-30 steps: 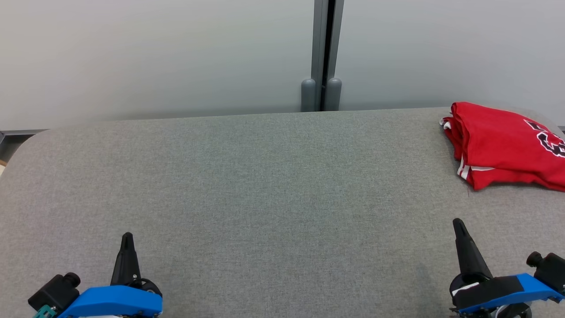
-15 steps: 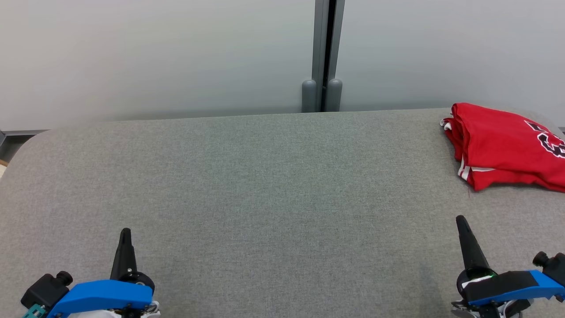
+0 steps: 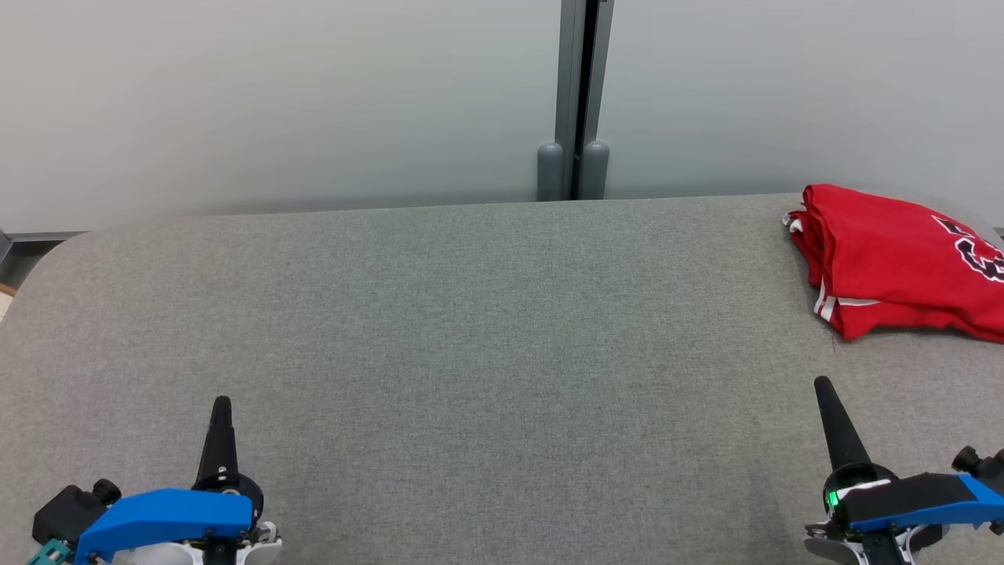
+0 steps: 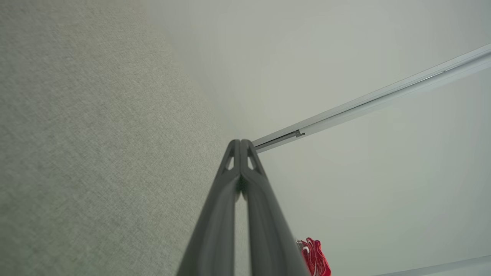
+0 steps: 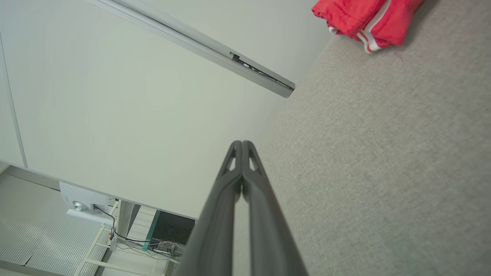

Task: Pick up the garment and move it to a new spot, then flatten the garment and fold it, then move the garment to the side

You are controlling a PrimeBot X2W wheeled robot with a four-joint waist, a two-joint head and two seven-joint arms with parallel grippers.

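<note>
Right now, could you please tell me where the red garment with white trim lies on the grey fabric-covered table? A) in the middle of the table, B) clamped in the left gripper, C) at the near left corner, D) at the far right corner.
D: the red garment with white trim lies at the far right of the grey fabric-covered table, beyond the shut right gripper and apart from it.

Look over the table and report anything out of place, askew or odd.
Nothing much. The red garment lies folded at the grey table's far right corner, clear of the shut left hand and right hand. A tiny red speck, perhaps a thread, lies beside its near edge.
</note>
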